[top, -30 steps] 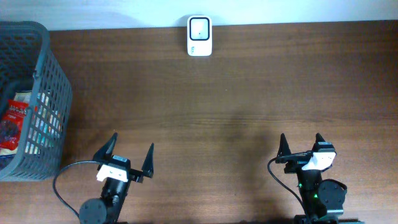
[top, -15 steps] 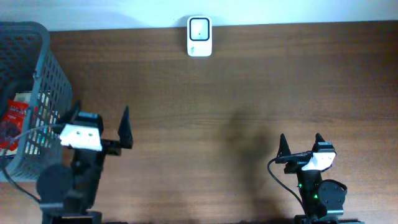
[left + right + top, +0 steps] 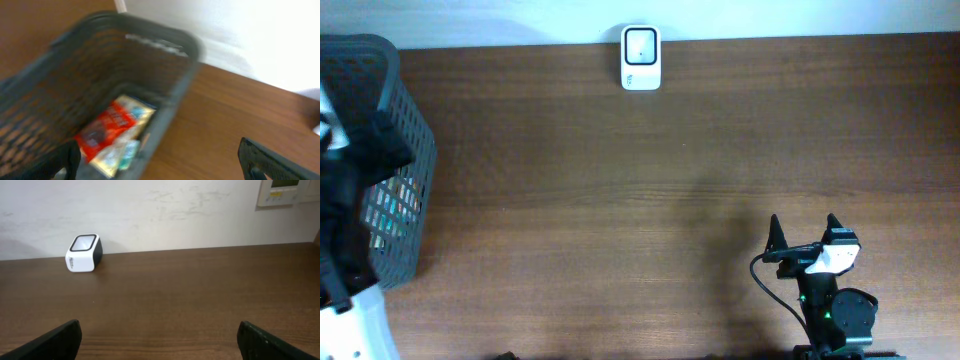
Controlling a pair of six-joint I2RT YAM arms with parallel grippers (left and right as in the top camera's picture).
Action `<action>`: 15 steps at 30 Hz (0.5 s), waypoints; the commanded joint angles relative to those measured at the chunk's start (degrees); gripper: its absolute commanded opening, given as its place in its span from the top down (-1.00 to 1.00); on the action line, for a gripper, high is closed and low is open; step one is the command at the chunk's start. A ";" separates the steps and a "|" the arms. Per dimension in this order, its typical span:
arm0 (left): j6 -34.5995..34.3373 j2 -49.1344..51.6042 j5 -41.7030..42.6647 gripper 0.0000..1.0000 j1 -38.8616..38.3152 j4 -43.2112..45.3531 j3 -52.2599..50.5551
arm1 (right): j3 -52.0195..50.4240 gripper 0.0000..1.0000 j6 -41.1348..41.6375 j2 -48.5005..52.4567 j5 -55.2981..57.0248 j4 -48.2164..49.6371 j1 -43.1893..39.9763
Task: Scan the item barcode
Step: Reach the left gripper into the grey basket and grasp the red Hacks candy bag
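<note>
A brown wood-grain table (image 3: 700, 180) is seen in every view, and a dark grey basket (image 3: 418, 200) with open lattice walls and a solid rim is set at the table's left edge. Behind the table's far edge a pale, faintly scuffed wall (image 3: 150, 210) is shown. A small beige control panel (image 3: 282, 191) is mounted on it above the table's far edge, toward the right, and is cut off by the frame.

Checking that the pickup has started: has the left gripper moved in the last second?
Yes. The left gripper has swung left, from over bare table to above the grey basket, which stayed put.
</note>
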 commanded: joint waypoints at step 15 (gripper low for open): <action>-14.12 3.76 -9.46 -0.98 9.66 2.99 1.38 | -0.46 -0.97 0.39 -0.33 -0.31 -0.13 -0.33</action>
